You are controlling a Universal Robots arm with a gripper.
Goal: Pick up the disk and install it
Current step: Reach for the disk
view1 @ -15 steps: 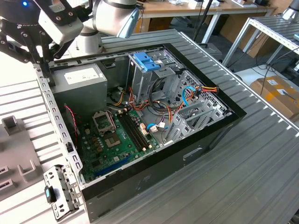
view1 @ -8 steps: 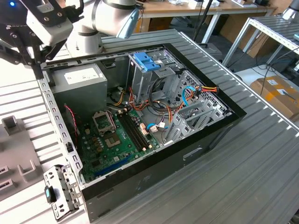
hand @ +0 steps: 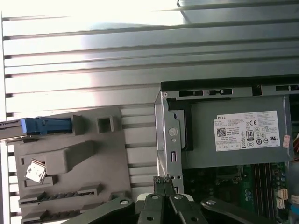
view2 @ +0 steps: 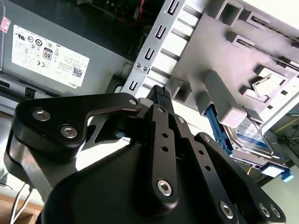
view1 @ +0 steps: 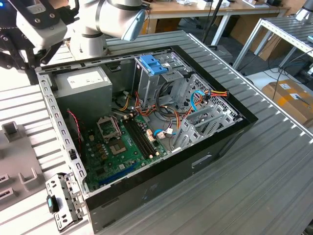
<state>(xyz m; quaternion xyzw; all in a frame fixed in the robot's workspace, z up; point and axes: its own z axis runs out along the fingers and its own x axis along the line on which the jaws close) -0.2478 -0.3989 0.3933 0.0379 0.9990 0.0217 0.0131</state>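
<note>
The disk [view2: 249,136] is a silver drive with a white label and a blue band. It stands on edge in a slot of the grey fixture [view2: 243,56], with a blue rail [view2: 216,126] along its side. In the first wrist view that blue rail [hand: 45,125] shows at the fixture's [hand: 70,158] edge. My gripper [view2: 161,92] is shut with nothing between its black fingertips. It hovers over the case's perforated side wall [hand: 169,140], between the fixture and the power supply, well apart from the disk. In the exterior view the gripper [view1: 22,61] hangs at the far upper left.
The open computer case [view1: 210,147] lies on a ribbed metal table [view1: 274,176]. Inside are the grey power supply [view1: 83,84], a green mainboard [view1: 117,147], loose cables and a drive cage with a bright blue bracket [view1: 153,63]. A small metal bracket [view1: 61,200] lies by the case.
</note>
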